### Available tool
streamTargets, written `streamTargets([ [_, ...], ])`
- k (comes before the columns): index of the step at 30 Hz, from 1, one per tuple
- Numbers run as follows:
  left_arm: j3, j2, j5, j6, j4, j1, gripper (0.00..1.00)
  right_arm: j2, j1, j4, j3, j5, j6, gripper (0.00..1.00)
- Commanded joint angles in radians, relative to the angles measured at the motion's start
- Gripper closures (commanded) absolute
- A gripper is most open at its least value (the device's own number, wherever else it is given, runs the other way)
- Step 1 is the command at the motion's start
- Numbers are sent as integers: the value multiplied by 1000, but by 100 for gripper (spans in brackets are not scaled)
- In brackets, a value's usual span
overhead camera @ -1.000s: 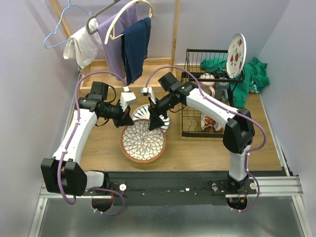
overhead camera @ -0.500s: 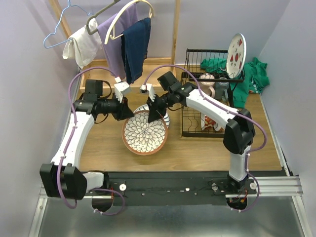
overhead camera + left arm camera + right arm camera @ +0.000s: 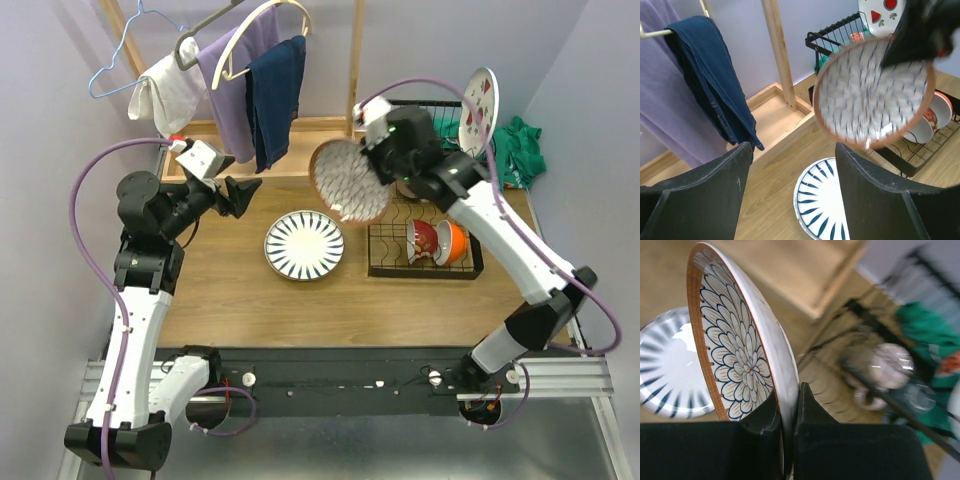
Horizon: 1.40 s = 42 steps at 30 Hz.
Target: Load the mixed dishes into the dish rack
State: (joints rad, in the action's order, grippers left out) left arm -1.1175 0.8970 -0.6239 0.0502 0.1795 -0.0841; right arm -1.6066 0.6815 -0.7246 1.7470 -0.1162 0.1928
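Note:
My right gripper (image 3: 368, 172) (image 3: 788, 400) is shut on the rim of a brown-rimmed plate with a flower pattern (image 3: 348, 180) (image 3: 735, 355) (image 3: 875, 95). It holds the plate on edge in the air, just left of the black wire dish rack (image 3: 380, 270). A white plate with dark-blue stripes (image 3: 304, 245) (image 3: 820, 205) (image 3: 670, 370) lies flat on the table. Red (image 3: 425, 240) and orange (image 3: 455, 240) bowls sit in the rack's lower tier. A fruit-motif plate (image 3: 478, 110) stands on the top tier. My left gripper (image 3: 240, 195) (image 3: 792, 195) hangs open and empty at the left.
A wooden clothes stand (image 3: 355, 60) with hung garments (image 3: 250, 80) fills the back left. A green cloth (image 3: 520, 145) lies behind the rack. Walls close in on both sides of the table.
The left gripper opened, let go of the flower plate and drew back left. The right gripper shut on its rim and lifted it, tipped on edge, toward the rack.

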Motion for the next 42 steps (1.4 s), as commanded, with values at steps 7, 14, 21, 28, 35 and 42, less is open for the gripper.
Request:
streamTargets([
  [7,114,51,-7,-159,-170,3,24,56,-62,299,264,-796,190,99],
  [14,160,26,-10,-167,-193,-13,24,-159,-144,370,520,-1048,333,99],
  [21,186,-3,-11,-156,-181,-16,24,-246,-264,235,583,-1004,338,99],
  [28,226,-15,-10,-165,-186,-16,24,-266,-312,214,563,-968,349,99],
  [35,242,-12,-11,-164,-195,-14,24,-285,-316,151,562,-956,291,99],
  [42,252,-6,-11,-167,-202,-9,24,-292,-316,53,539,-942,206,99],
])
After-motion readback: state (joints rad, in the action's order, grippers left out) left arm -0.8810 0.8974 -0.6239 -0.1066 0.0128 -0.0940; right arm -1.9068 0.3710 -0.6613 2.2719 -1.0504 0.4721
